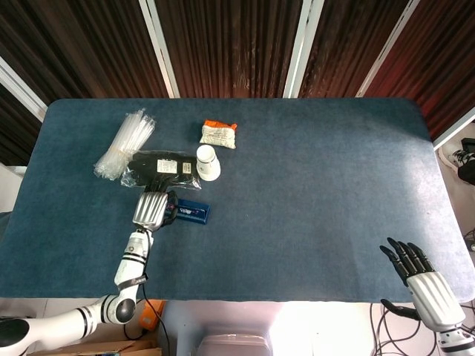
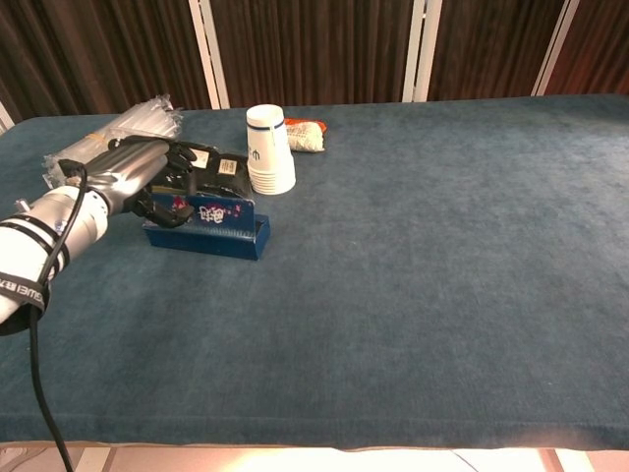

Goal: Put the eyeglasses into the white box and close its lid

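left hand (image 2: 147, 182): left of frame in the chest view, fingers curled onto the lid of the box (image 2: 206, 226), pressing it.
box: left of centre, below the paper cups (image 2: 268, 149); its outside shows blue with print, not white; lid tilted up, not yet flat.
eyeglasses: not visible now; judged to be inside the box under the lid.
progress: loading looks done; what is left is pressing the lid fully down.
chest view only: the side-on lid angle and the finger contact.
head view only: right hand (image 1: 423, 282), lower right corner, fingers spread, holding nothing; also the box (image 1: 189, 213) from above.
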